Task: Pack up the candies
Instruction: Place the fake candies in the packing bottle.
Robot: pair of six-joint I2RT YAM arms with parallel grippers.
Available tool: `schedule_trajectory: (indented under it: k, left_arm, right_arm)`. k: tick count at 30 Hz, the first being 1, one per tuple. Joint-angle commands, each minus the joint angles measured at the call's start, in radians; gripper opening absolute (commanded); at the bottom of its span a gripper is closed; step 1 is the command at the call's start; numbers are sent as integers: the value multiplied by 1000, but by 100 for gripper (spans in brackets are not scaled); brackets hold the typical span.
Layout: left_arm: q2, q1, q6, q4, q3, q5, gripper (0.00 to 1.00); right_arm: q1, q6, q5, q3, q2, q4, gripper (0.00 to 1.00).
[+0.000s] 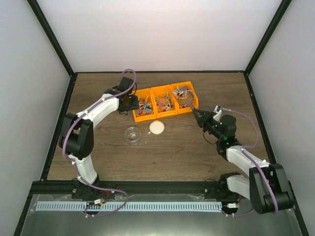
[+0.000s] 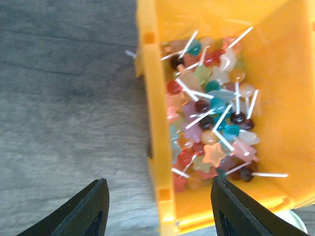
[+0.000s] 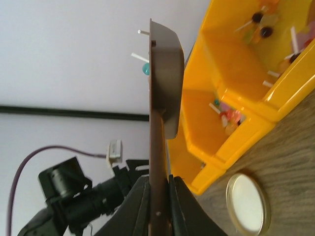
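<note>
I see the left tool [image 2: 160, 199] open, empty, astride one wall of the orange bin [image 2: 153, 123] beside the candies [image 2: 211, 123]; the right tool [image 3: 157, 196] pinches the brown scoop [image 3: 165, 83].

Bright, even diffuse light, shadows faint. Top view sharp. Left wrist view soft, candies [image 2: 211, 123] blurred, yellow bin [image 2: 290, 73] slightly glary. Right wrist: close scoop [image 3: 165, 73] dark.

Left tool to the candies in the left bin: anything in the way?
Nothing covers the candies. But the left tool is open astride the side wall of the orange bin, with one finger over the table.
</note>
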Motion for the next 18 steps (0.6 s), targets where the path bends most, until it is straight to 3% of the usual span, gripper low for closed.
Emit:
schedule_trajectory:
  k: [1,5,9,18]
  left_arm:
    - [-76,36,17,-2,-69,-5,59]
    - [-138,54,5,8,-142,-37,60]
    - [-197,78,-14,1,-207,-33,60]
    - [-318,113,-33,-22,-321,-20,61]
  right_arm:
    - [15,6,-147,-46,-51,78,1]
    - [48,-6,-204,-62,-55,72,1]
    - [66,58,-271,-108,-50,203,1]
    - [226,-15,-299,-111,-123,107,1]
